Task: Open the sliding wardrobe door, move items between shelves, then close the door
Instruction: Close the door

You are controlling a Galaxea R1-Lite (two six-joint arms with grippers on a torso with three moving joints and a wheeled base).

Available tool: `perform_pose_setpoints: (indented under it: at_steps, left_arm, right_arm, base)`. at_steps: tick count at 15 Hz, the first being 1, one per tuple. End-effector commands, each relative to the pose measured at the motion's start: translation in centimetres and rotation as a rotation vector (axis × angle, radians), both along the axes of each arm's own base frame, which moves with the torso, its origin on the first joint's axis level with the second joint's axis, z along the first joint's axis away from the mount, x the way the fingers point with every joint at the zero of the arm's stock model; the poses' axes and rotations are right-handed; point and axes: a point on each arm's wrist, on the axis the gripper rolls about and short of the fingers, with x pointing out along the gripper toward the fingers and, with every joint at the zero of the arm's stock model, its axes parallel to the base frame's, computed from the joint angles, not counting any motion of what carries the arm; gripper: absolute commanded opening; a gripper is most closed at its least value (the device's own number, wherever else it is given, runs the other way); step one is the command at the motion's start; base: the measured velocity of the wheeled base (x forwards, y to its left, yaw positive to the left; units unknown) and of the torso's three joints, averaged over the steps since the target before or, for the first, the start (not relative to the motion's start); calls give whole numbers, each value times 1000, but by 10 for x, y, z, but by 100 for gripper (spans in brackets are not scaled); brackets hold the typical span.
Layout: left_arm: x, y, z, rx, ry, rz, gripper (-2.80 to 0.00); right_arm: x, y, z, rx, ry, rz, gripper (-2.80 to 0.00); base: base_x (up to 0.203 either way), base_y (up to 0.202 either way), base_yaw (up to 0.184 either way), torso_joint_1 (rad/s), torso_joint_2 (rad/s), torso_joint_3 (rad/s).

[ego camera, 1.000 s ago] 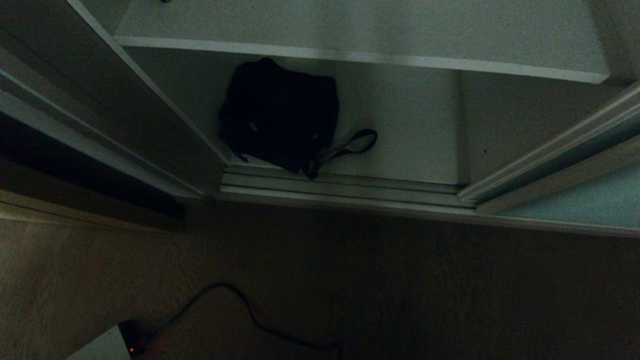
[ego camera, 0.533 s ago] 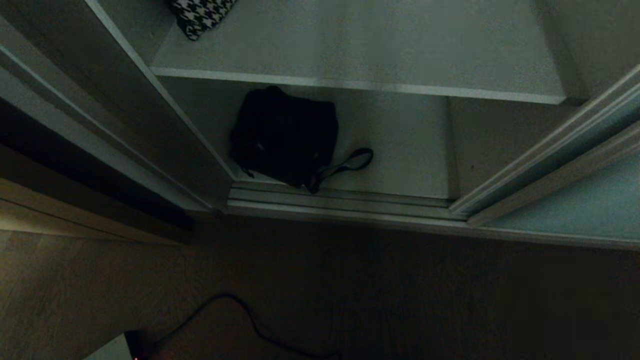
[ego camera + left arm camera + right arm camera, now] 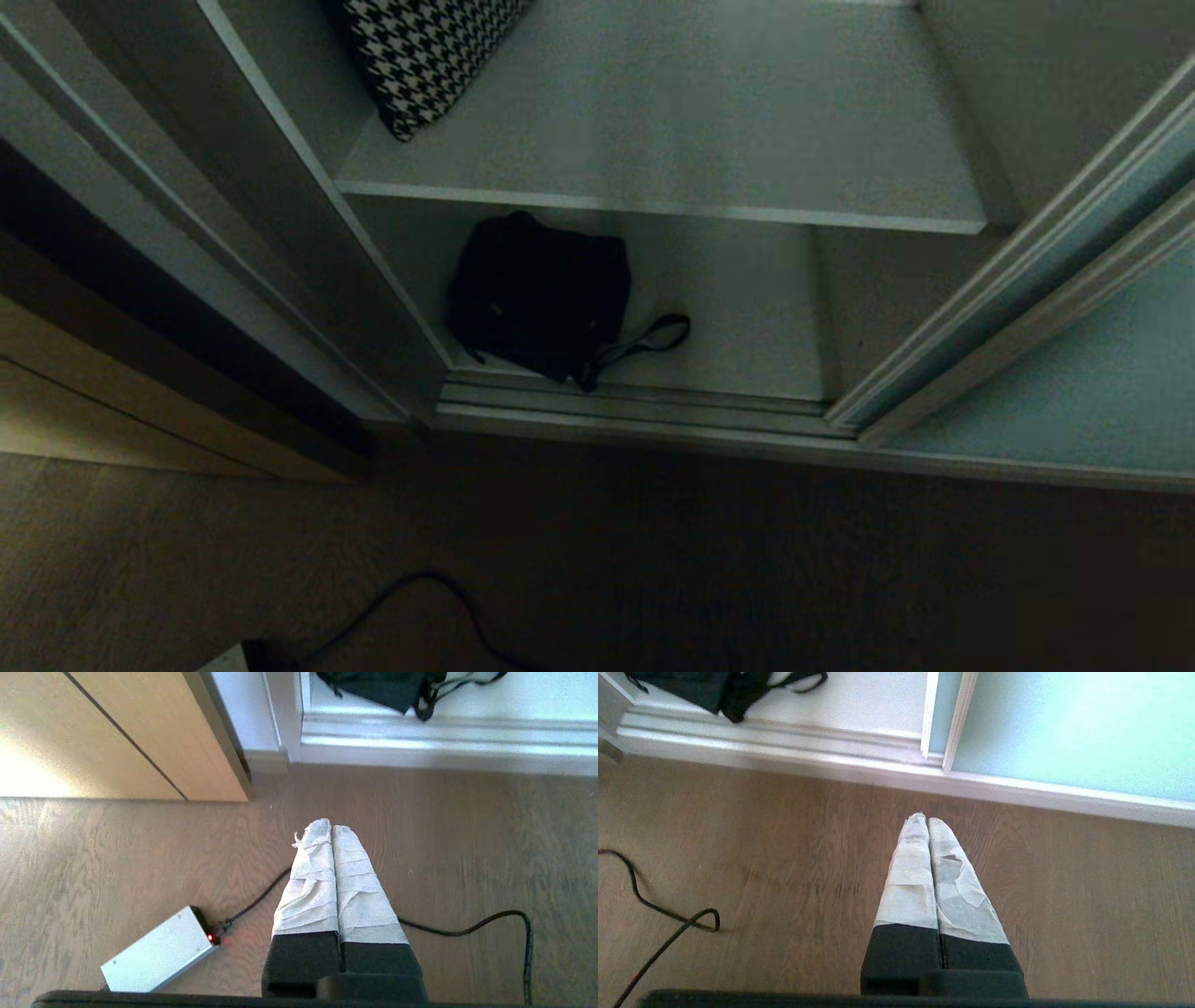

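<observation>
Wrist views, left gripper [image 3: 331,828] and right gripper [image 3: 927,819] over floor [image 3: 784,868], jaws closed, empty.

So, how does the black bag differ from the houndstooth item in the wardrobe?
The black bag is plain and dark, while the houndstooth item has a black-and-white check pattern. The black bag lies on the bottom board, with a strap loop trailing out; the houndstooth item sits on the shelf above. Both sit on the left side.
</observation>
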Motion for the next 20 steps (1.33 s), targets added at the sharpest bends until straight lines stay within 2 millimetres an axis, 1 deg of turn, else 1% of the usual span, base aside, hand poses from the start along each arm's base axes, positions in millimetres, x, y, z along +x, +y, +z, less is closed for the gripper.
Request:
perform_pose_setpoints:
  at_steps: [1, 8, 20]
  left_arm:
    - [0, 0, 0, 2, 4, 0, -280]
    - [0, 0, 0, 2, 8, -2, -280]
    - [0, 0, 0, -10, 1, 0, -280]
  right_arm:
    - [0, 0, 0, 0, -2, 0, -280]
    - [0, 0, 0, 0, -2, 0, -280]
    - [0, 0, 0, 0, -2, 0, -280]
  base:
    - [0, 0, 0, 5, 2, 195]
    - [0, 0, 0, 4, 2, 201]
    - [0, 0, 0, 1, 1, 28]
